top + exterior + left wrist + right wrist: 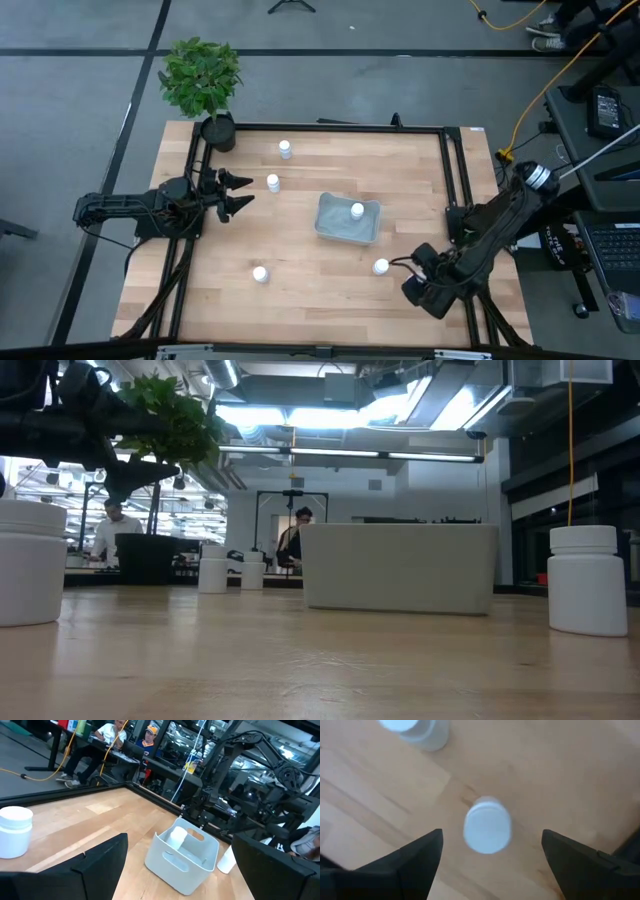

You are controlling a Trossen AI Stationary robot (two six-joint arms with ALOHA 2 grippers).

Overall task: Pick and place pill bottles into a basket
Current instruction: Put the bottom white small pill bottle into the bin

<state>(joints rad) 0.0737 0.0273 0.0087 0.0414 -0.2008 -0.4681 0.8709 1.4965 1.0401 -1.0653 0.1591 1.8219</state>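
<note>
A: Start with the biggest thing. What carries it all?

B: A light wooden table [320,290] with a black metal frame along its edges. Its near edge is cut off in the high view.

A: The arms?

B: The left gripper [238,193] hangs over the table's left edge, fingers spread wide and holding nothing. The right gripper [402,265] is near the near right corner; the high view shows its fingers only as a dark mass, but the right wrist view shows them well apart, with nothing clamped.

A: What is in that gap?

B: A small white cylindrical pill bottle with a white cap [487,831], blurred, seen from above and standing on the wood between the fingers, touching neither. A second bottle [420,730] is cut off by the picture's edge.

A: And the containers?

B: A black plant pot [218,131] with a leafy green plant [200,75] sits at the far left corner. The shallow grey-blue rectangular basket with rounded corners [335,230] sits a little right of the table's middle, with one bottle [357,210] upright inside, by its far right corner.

A: The remaining bottles?

B: All on the bare wood: one [285,149] near the far edge, one [273,182] just beside the left gripper's tips, one [260,273] toward the near left. They have no labels to make out.

A: Anything beyond?

B: Seated people [112,735] at desks, partly hidden.
</note>
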